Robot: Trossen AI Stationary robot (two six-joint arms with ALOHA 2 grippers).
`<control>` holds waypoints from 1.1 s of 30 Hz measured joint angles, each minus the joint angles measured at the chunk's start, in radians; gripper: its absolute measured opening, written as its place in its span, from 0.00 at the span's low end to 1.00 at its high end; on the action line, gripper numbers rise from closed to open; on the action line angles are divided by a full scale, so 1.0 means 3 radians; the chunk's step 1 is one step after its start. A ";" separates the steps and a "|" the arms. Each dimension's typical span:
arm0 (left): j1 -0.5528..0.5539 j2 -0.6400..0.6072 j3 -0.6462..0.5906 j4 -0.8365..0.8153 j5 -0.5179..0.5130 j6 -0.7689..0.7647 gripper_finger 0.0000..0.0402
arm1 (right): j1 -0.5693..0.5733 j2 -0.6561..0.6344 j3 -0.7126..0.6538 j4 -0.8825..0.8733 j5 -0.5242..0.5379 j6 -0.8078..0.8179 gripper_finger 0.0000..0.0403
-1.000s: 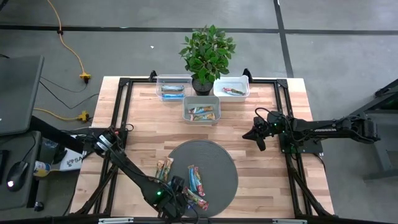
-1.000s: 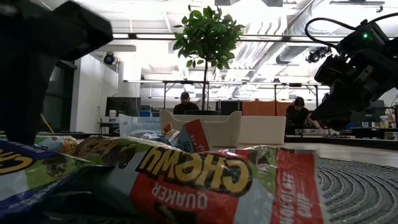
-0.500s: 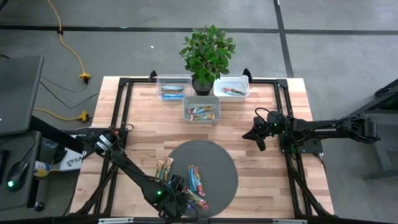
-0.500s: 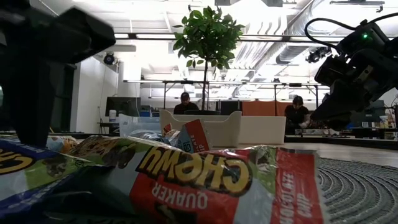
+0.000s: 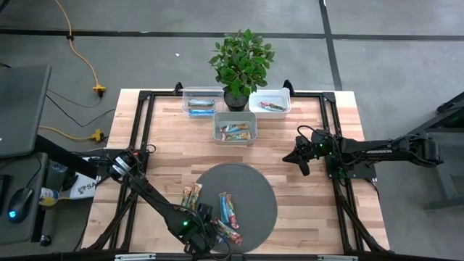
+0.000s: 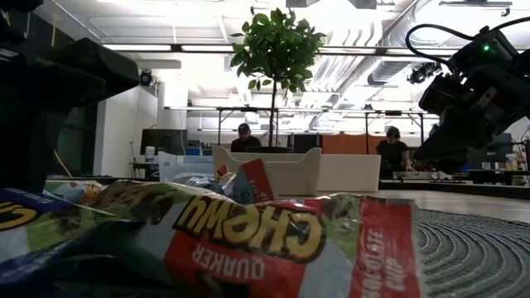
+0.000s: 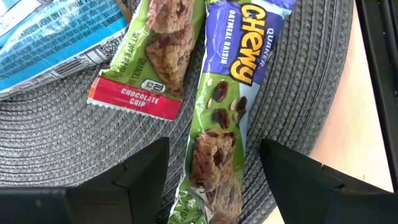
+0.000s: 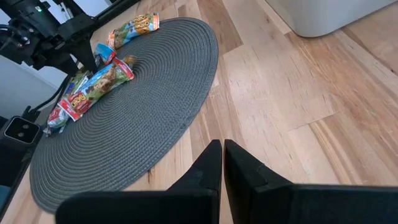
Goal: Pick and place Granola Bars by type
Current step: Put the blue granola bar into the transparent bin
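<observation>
We see two slender black arms of jointed tube sections. The left end effector (image 5: pixel 208 233) has a small green light by its wrist; the right end effector (image 5: pixel 299 161) carries looping black cables and squared matte fingers.

"QUAKER CHEWY OATMEAL RAISIN" is printed on the purple-and-green wrapped granola bar (image 7: pixel 221 106). "CHOCOLATE CHIP" is read on the red end band of the green wrapped granola bar (image 7: pixel 155 56) beside it. "CHEWY QUAKER" appears upside down on the red-and-green wrapper (image 6: pixel 265 244) in the low view.
</observation>
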 joint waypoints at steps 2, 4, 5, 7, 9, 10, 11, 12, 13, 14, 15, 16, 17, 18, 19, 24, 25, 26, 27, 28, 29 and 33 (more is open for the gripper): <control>0.0000 0.0000 -0.0001 -0.0001 -0.0001 0.0000 0.62 | 0.0001 0.0000 0.0000 0.0000 0.0000 0.0000 0.00; 0.0000 0.0000 -0.0001 -0.0003 0.0006 0.0001 0.60 | 0.0001 -0.0001 0.0000 0.0000 0.0000 0.0000 0.00; 0.0000 0.0000 -0.0001 -0.0003 0.0011 0.0001 0.58 | 0.0001 0.0000 0.0000 0.0000 0.0000 0.0000 0.00; -0.0001 0.0000 -0.0002 -0.0006 0.0027 0.0003 0.53 | 0.0001 0.0000 0.0000 0.0000 0.0000 0.0000 0.00; 0.0000 0.0000 -0.0002 -0.0009 0.0046 0.0004 0.48 | 0.0001 -0.0001 0.0000 0.0000 0.0000 0.0000 0.00; -0.0001 0.0000 -0.0003 -0.0010 0.0049 0.0005 0.45 | 0.0000 -0.0001 0.0000 0.0000 0.0000 0.0000 0.00; -0.0003 0.0000 -0.0004 -0.0011 0.0049 0.0008 0.43 | 0.0001 0.0000 0.0000 0.0000 0.0000 0.0000 0.00; -0.0003 0.0000 -0.0004 -0.0012 0.0050 0.0008 0.40 | 0.0001 0.0000 0.0000 0.0000 0.0000 0.0000 0.00; -0.0003 0.0000 -0.0004 -0.0014 0.0053 0.0008 0.37 | 0.0000 -0.0001 0.0000 0.0000 0.0000 0.0000 0.00; -0.0003 0.0000 -0.0004 -0.0015 0.0066 0.0008 0.35 | 0.0001 -0.0001 0.0000 0.0000 0.0000 0.0000 0.00; -0.0003 0.0000 -0.0004 -0.0014 0.0092 0.0008 0.33 | 0.0001 0.0000 0.0000 0.0000 0.0000 0.0000 0.00; -0.0002 0.0000 -0.0004 -0.0013 0.0116 0.0007 0.31 | 0.0000 0.0000 -0.0001 0.0000 0.0000 0.0000 0.00; -0.0001 0.0000 -0.0004 -0.0013 0.0134 0.0006 0.29 | 0.0000 -0.0001 0.0000 0.0000 0.0000 0.0000 0.00; -0.0001 0.0000 -0.0004 -0.0013 0.0143 0.0001 0.27 | 0.0001 -0.0001 -0.0001 0.0000 0.0000 0.0000 0.00; -0.0001 0.0000 -0.0004 -0.0013 0.0154 -0.0016 0.25 | 0.0001 -0.0001 0.0000 0.0000 0.0000 0.0000 0.00; -0.0001 -0.0003 0.0026 -0.0056 0.0175 -0.0061 0.18 | 0.0001 0.0000 0.0000 0.0000 0.0000 0.0000 0.00; -0.0001 -0.0001 0.0041 -0.0076 0.0177 -0.0057 0.17 | 0.0000 0.0000 0.0000 0.0000 0.0000 0.0000 0.00; -0.0001 0.0001 0.0063 -0.0084 0.0185 -0.0054 0.16 | 0.0001 -0.0001 0.0000 0.0000 0.0000 0.0000 0.00; 0.0001 0.0001 0.0088 -0.0081 0.0190 -0.0053 0.16 | 0.0000 0.0000 0.0000 0.0000 0.0000 0.0000 0.00; 0.0001 0.0001 0.0114 -0.0080 0.0189 -0.0053 0.15 | 0.0001 -0.0001 0.0000 0.0000 0.0000 0.0000 0.00; 0.0001 0.0001 0.0145 -0.0091 0.0189 -0.0053 0.15 | 0.0001 -0.0001 0.0000 0.0000 0.0000 0.0000 0.00; 0.0001 0.0001 0.0269 -0.0196 0.0195 -0.0053 0.14 | 0.0001 -0.0001 0.0000 0.0000 0.0000 0.0000 0.00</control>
